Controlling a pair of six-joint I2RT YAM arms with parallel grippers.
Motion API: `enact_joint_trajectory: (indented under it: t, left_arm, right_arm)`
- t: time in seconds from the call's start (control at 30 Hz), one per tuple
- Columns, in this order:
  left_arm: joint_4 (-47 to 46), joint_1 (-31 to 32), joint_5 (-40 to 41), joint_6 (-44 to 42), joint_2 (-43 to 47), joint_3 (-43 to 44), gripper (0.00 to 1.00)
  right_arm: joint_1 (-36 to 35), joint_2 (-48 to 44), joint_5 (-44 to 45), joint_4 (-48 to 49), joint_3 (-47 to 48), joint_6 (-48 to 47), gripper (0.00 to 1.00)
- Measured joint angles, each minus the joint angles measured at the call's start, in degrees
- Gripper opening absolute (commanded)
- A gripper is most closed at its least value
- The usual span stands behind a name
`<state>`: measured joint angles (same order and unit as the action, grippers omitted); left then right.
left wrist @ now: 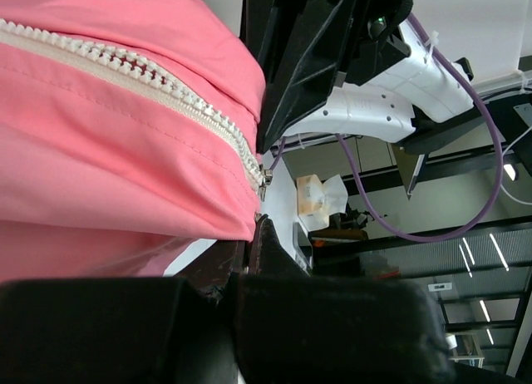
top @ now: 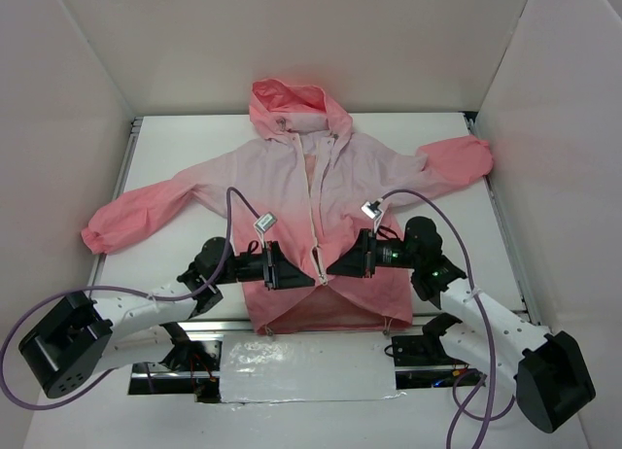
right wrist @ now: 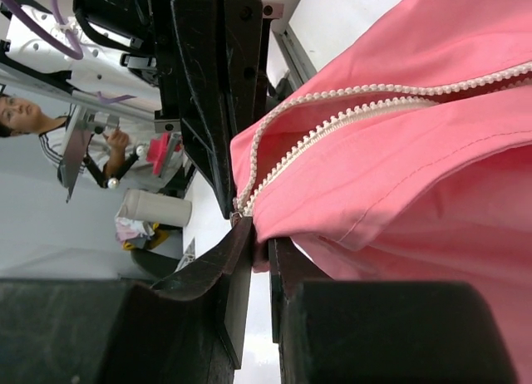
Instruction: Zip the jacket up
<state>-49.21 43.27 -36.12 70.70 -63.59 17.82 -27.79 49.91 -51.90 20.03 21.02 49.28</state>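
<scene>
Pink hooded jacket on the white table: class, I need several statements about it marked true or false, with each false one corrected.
1. The pink hooded jacket lies with its hood towards the arms' bases. False: the hood points away, and the hem lies nearest the bases.
2. The left end effector and right end effector meet at the white zipper near the hem. True.
3. The zipper is closed right up to the collar. False: the right wrist view shows its two tooth rows lying apart.
4. Both sleeves are spread out sideways. True.
</scene>
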Motion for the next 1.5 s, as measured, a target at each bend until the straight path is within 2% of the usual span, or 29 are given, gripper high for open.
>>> enact_joint_trajectory:
  t: [0.2, 0.33, 0.37, 0.43, 0.47, 0.63, 0.87, 0.93, 1.0, 1.07, 1.1, 1.13, 1.17, 1.37, 1.5]
  left_arm:
    - [1.9, 0.0, -1.3, -1.2, -0.1, -0.2, 0.0]
    - [1.9, 0.1, -2.2, -1.5, -1.2, -0.3, 0.0]
    - [2.1, 0.1, -2.3, -1.5, -1.2, -0.3, 0.0]
    - [2.2, 0.1, -2.5, -1.6, -1.2, -0.3, 0.0]
    - [2.4, 0.1, -2.7, -1.7, -1.2, -0.3, 0.0]
    - [3.7, 0.2, -3.7, -1.9, -1.3, -0.3, 0.0]
    - [4.1, 0.3, -4.3, -1.9, -2.0, -0.3, 0.0]
    - [4.2, 0.3, -4.3, -2.0, -2.0, -0.3, 0.0]
    - [4.3, 0.3, -4.3, -2.1, -2.0, -0.3, 0.0]
    - [4.5, 0.3, -4.3, -2.5, -2.0, -0.3, 0.0]
    - [4.6, 0.3, -4.3, -2.8, -2.0, -0.3, 0.0]
    - [4.7, 0.3, -4.4, -3.0, -2.0, -0.3, 0.0]
    - [4.8, 0.3, -4.5, -3.0, -2.0, -0.3, 0.0]
    - [5.6, 0.3, -4.5, -3.1, -1.9, -0.3, 0.0]
    - [6.2, 0.4, -4.5, -3.2, -1.9, -0.2, 0.0]
  right_arm:
    - [0.0, -1.2, 1.7, -2.1, 0.0, -1.0, 0.32]
    - [0.0, -1.9, 2.7, -3.7, 0.0, -1.4, 0.53]
    - [0.0, -2.3, 3.1, -4.3, 0.0, -1.6, 0.59]
    - [0.0, -2.7, 3.8, -5.3, 0.0, -2.2, 0.79]
    - [0.0, -2.8, 4.4, -6.2, 0.2, -2.5, 1.0]
    - [0.1, -3.9, 7.5, -12.0, 2.1, -4.6, 1.0]
    - [0.1, -9.0, 13.8, -23.9, 6.2, -7.0, 0.85]
    - [0.1, -10.5, 15.2, -27.9, 7.6, -7.3, 0.78]
    - [0.1, -12.8, 16.5, -32.4, 9.0, -7.2, 0.64]
    - [0.0, -15.5, 17.3, -36.1, 10.3, -6.6, 0.56]
    - [-0.1, -16.9, 17.5, -37.3, 10.8, -6.1, 0.56]
    - [-0.2, -18.4, 17.4, -38.4, 11.1, -5.4, 0.61]
    - [-0.4, -19.5, 17.4, -39.4, 11.2, -4.4, 0.99]
    - [-3.8, -26.9, 17.2, -43.8, 11.2, 0.7, 1.0]
    - [-6.3, -27.1, 17.6, -44.1, 9.5, 3.1, 1.0]
